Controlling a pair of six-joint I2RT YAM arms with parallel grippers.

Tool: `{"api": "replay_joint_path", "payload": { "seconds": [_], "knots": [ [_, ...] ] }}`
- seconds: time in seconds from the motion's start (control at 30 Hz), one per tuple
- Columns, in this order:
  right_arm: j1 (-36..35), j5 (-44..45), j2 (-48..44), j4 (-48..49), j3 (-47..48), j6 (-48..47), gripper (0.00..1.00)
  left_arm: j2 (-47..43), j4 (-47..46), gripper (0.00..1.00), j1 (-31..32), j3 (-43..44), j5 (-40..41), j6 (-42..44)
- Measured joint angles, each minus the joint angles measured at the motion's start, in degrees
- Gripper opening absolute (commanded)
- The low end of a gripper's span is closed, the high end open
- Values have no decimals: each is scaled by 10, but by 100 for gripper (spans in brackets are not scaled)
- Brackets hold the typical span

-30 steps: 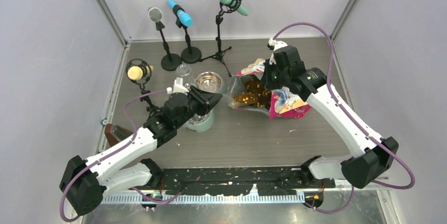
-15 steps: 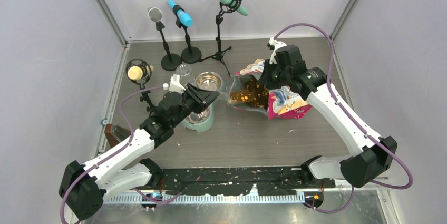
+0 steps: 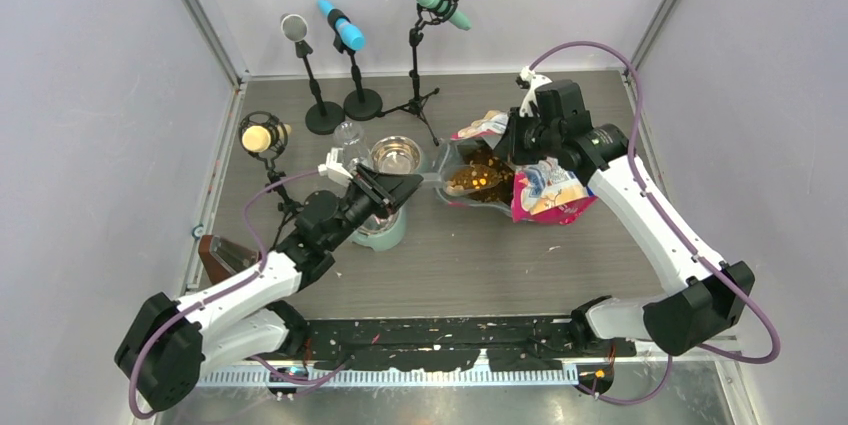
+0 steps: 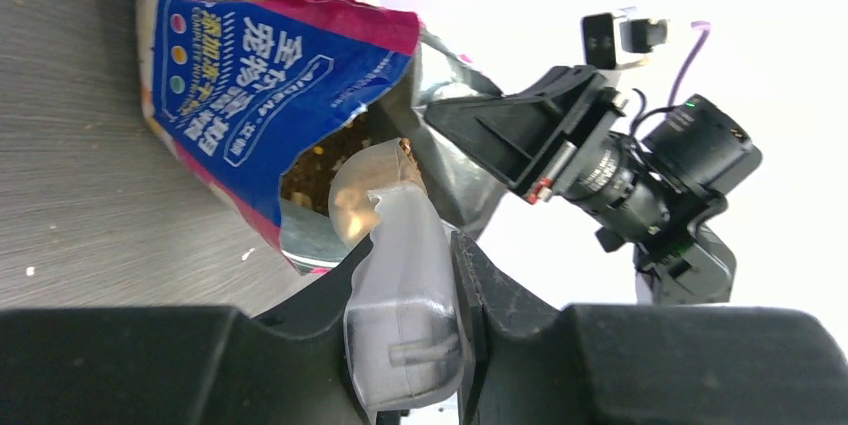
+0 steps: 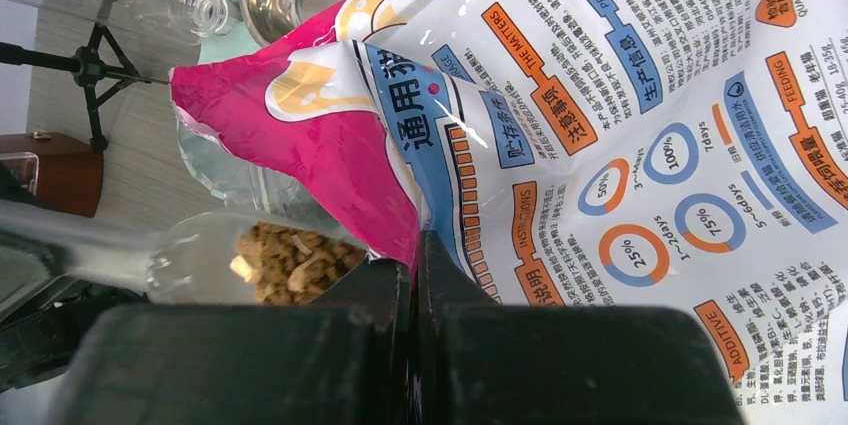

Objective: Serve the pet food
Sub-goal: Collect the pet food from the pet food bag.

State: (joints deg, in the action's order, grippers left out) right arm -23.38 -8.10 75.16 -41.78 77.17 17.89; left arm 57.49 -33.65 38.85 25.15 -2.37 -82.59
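**Jaws clamped on both arms: left on the scoop [image 4: 400, 285], right on the bag [image 3: 540, 190]**

Left jaws are pinched on the flat handle of the clear plastic scoop. Right jaws are pressed together on the torn pink rim of the bag, with the foil caught between them.

Below both pairs lies the grey tabletop [image 3: 470, 265]. The bag, glossy pink, white and blue, stands leaning on the tabletop. Its printed face spreads out ahead of the right jaws and its mouth gapes toward the left jaws.

The mint-green feeder [image 3: 385, 233] sits directly beneath the left jaws, and one steel bowl [image 3: 397, 155] shows just beyond them.

The scoop runs straight out from the left jaws, and its rounded bowl is inside the mouth of the bag, just beside the right jaws.

The kibble [image 5: 290, 260], small brown pellets, lies heaped in the bowl of the scoop close to the right jaws. More kibble shows deeper in the bag, ahead of the left jaws.
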Motion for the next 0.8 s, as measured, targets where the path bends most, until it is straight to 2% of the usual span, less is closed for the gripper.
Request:
{"api": "replay_joint_path", "payload": {
  "seconds": [0.47,0.8],
  "knots": [
    [24,0,-16,-3,7,-2,5,-109,3,0,0,-9,9,-11],
    [27,1,-16,-25,24,-2,5,-181,35,0,0,-8,55,3]
  ]
}}
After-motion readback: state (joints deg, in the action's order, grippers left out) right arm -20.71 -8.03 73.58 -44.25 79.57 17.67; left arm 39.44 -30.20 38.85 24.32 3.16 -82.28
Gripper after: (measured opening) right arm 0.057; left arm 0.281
